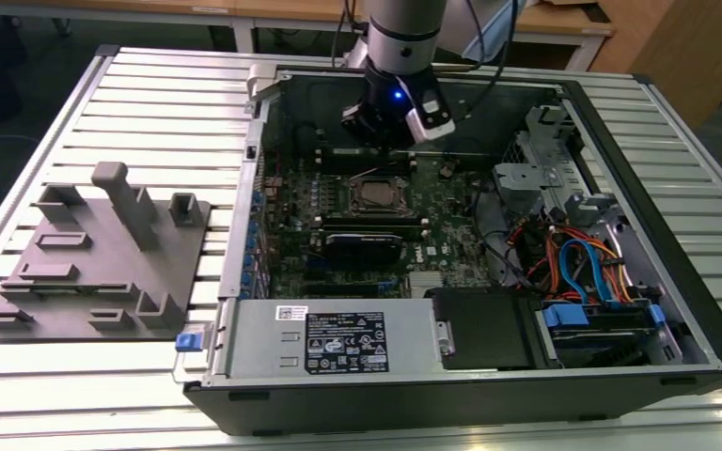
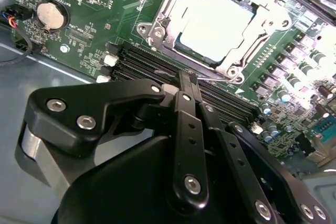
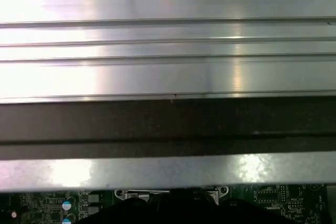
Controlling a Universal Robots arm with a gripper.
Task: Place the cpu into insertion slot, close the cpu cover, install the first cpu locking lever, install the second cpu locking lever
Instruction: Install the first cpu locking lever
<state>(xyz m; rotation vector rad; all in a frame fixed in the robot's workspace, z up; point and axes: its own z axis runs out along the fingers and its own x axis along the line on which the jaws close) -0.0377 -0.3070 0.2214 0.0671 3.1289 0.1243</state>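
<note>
Open computer case [image 1: 462,395] is lying on its side on the slatted table [image 1: 161,103], reaching close to the table's far edge. Silver power supply [image 1: 336,343] is sitting along the case's near wall. Grey fixture plate [image 1: 91,254] is resting beside the case, toward the table's edge at the exterior view's left.

Further in, green motherboard [image 1: 449,254] is covering the case floor. Near the board's middle the cpu [image 2: 215,22] is sitting in the socket [image 2: 185,45], pale face up. The cpu cover [image 2: 157,17] is lying flat around it, showing that face through its window.

Beyond the socket, toward the case's far wall, the gripper [image 2: 190,77] is hanging from the arm [image 1: 405,28]. Fingers are pressing together with nothing between them. Tips are hovering over the memory slots [image 2: 142,66] just beside the socket, apart from the cpu.
</note>
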